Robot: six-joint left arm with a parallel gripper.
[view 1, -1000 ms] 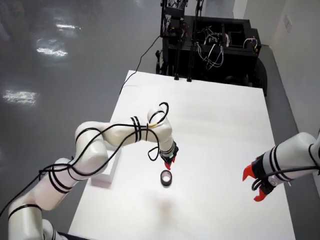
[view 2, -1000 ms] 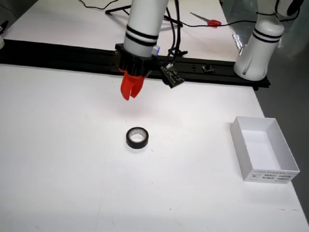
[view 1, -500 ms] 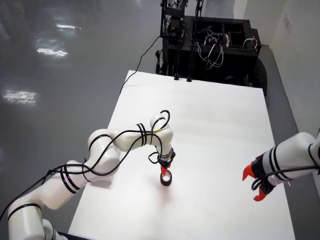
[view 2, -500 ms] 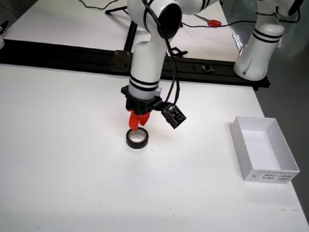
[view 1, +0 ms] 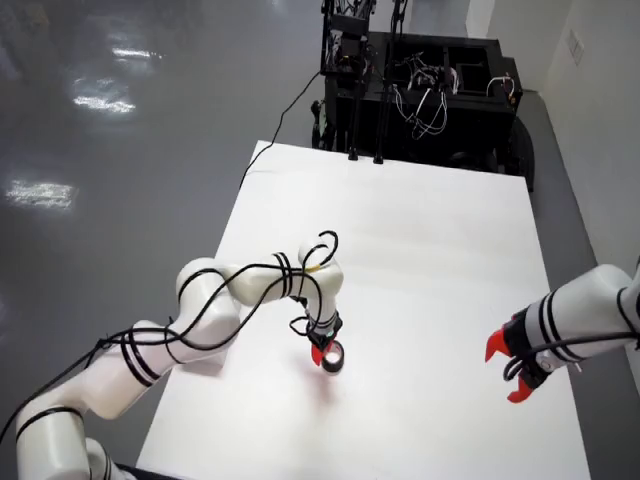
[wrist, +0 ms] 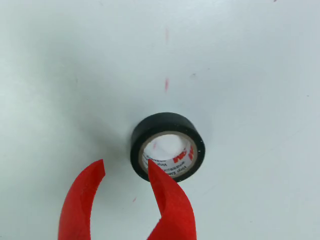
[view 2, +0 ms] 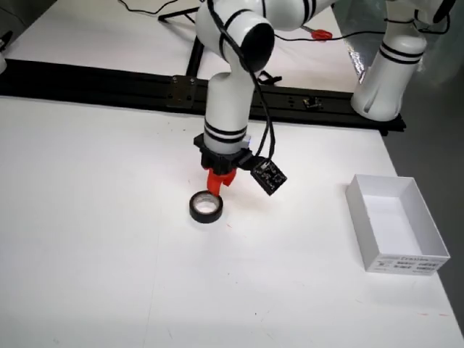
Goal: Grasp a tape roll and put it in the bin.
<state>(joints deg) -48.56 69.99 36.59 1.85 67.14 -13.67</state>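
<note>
Here, from the view riding on the gripper (wrist: pixel 126 166): red fingers spread apart, gripping nothing, right tip over the tape (wrist: pixel 168 146) rim, left tip outside over bare table (wrist: pixel 240 70). From the side: poised right above the tape (view 2: pixel 206 207), bin (view 2: pixel 396 223) well apart to the right. From above: tape (view 1: pixel 333 357) just under the gripper (view 1: pixel 320 353).

White table (view 1: pixel 420 230) stands on a glossy grey floor (view 1: pixel 130 120) with bright light reflections on it. Black equipment rack (view 1: pixel 425 90) with loose white and black cables at the table's far end in the view from above. Pale wall (view 1: pixel 600 110) on the right there. Black rail (view 2: pixel 109 87) crosses the table in the side view.
</note>
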